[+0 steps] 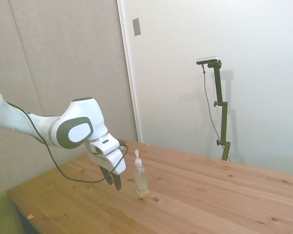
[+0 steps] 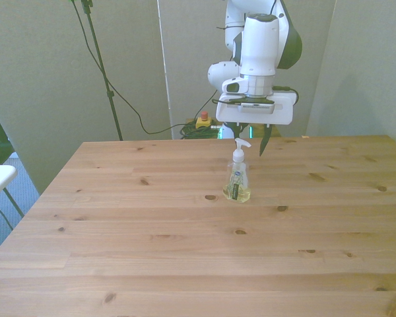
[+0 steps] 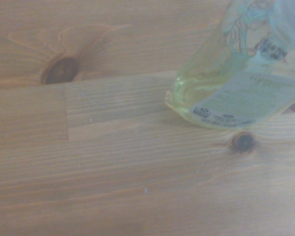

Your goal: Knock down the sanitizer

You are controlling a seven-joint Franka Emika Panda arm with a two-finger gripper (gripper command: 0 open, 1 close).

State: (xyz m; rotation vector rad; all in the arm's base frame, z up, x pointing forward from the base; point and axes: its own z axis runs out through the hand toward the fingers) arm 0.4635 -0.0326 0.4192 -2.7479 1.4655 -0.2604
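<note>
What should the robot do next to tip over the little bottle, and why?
Probably push sideways into the bottle. The sanitizer stands upright on the table, untouched. The gripper hangs just beside it with its fingers low, level with the bottle's body, and a small gap between them in the side view. A short sweep toward the bottle should likely topple it.

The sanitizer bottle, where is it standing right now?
The sanitizer stands upright on the wooden table, a little toward the front view's right of the middle, with the gripper hanging just behind it.
</note>
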